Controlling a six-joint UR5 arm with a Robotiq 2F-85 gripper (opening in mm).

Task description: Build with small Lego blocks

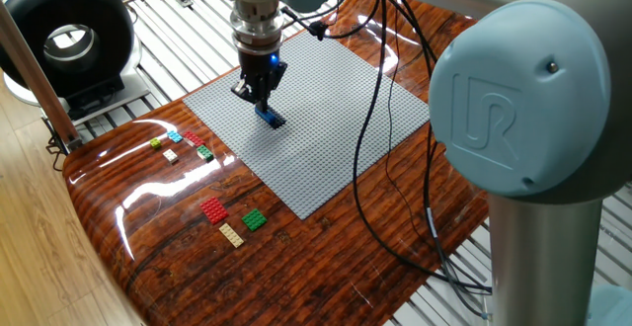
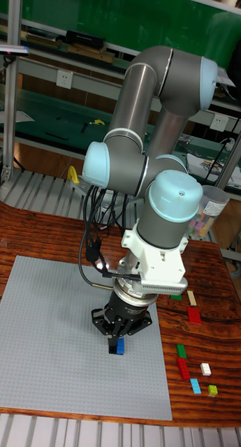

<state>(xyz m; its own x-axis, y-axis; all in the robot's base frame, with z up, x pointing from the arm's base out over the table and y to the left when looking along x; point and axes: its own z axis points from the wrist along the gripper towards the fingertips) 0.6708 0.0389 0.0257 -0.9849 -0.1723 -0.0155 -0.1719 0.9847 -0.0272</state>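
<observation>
Your gripper point(image 2: 118, 340) is shut on a small blue brick point(image 1: 269, 117), studs up, on the grey baseplate point(image 1: 326, 138) near its middle. Rest of the tiny bricks point(image 1: 233, 221) (red, green, tan etc) sit loose on the wood table point(image 1: 326, 257) beside the plate.

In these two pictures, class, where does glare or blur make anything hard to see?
Fixed view: white glare streaks the glossy wooden table near the loose small Lego blocks, and the robot's big joint in the foreground looks soft. Tall fixed view: light is even, the claw and baseplate sharp.
</observation>
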